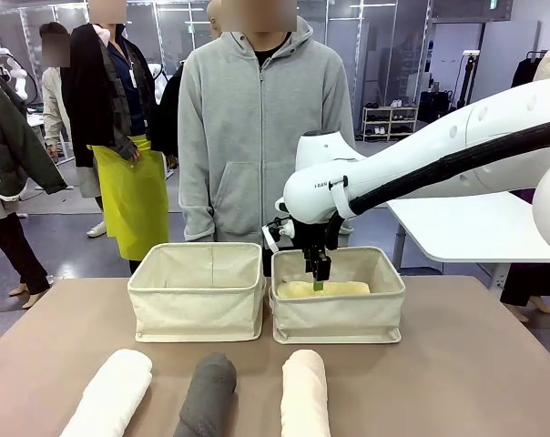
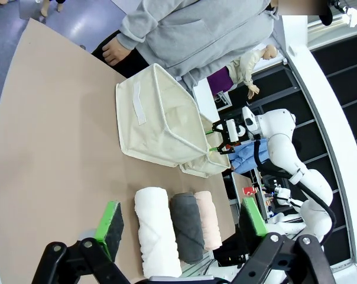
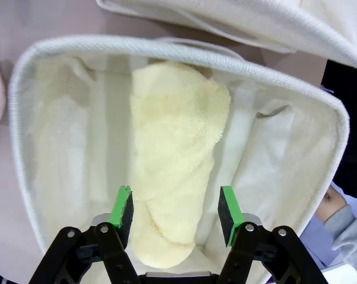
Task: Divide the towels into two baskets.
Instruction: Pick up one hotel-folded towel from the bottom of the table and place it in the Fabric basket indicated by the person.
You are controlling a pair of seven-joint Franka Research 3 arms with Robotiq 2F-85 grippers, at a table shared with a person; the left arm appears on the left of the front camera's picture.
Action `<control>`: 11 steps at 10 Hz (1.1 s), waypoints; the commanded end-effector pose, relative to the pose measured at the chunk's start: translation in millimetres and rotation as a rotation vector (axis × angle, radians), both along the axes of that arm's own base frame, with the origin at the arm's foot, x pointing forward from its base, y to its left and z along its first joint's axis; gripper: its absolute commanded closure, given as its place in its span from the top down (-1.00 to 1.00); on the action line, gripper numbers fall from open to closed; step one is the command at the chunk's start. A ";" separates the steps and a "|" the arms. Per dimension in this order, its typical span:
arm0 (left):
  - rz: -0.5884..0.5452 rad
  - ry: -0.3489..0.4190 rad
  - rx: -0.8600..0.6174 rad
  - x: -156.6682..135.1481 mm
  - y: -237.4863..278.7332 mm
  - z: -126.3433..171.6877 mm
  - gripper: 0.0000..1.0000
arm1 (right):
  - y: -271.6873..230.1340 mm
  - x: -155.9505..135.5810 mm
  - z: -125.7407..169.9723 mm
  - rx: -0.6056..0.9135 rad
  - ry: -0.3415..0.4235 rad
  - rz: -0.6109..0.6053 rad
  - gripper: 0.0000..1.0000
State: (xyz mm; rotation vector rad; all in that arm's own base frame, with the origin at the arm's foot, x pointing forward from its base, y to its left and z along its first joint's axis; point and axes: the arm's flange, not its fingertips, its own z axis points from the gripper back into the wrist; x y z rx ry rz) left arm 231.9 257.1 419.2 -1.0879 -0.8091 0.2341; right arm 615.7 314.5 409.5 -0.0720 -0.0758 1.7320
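Note:
Two cream canvas baskets stand side by side, the left basket (image 1: 198, 296) holding nothing that I can see and the right basket (image 1: 341, 314) holding the pale yellow towel (image 1: 334, 289) (image 3: 178, 148), which lies along its floor. My right gripper (image 1: 320, 284) (image 3: 174, 208) hangs inside the right basket, open. Its green pads (image 3: 122, 207) straddle the yellow roll, and a sliver of lining shows beside one pad. White (image 1: 111, 393), dark grey (image 1: 208, 393) and cream (image 1: 304, 393) towels lie in a row near the front edge. My left gripper (image 2: 181, 222) is open, held off to the side of those three rolls.
A person in a grey hoodie (image 1: 257, 127) stands at the far edge behind the baskets, hands down. Bare brown tabletop (image 1: 475, 364) spreads on both sides of the baskets and between them and the towel row. Other people stand farther off at the left.

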 end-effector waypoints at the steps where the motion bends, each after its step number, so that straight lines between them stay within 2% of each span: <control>1: -0.003 -0.009 -0.006 -0.7 1.3 1.7 1.00 | -25.5 -35.9 31.8 0.089 0.063 -0.061 0.45; 2: -0.003 -0.009 -0.006 -0.7 1.3 1.7 1.00 | -35.8 -51.2 43.3 0.086 0.070 -0.094 0.45; 4: -0.003 -0.009 -0.006 -0.7 1.3 1.7 1.00 | -73.8 -73.0 64.6 0.208 0.109 -0.181 0.45; 6: -0.003 -0.009 -0.006 -0.7 1.3 1.7 1.00 | -137.5 -93.2 61.0 0.347 0.260 -0.323 0.45; 8: -0.003 -0.009 -0.006 -0.7 1.3 1.7 1.00 | -203.4 -120.0 35.6 0.581 0.463 -0.406 0.45; 10: -0.003 -0.009 -0.006 -0.7 1.3 1.7 1.00 | -268.9 -150.4 17.6 0.761 0.576 -0.516 0.45; 11: -0.003 -0.009 -0.006 -0.7 1.3 1.7 1.00 | -305.4 -167.7 10.4 0.877 0.597 -0.584 0.45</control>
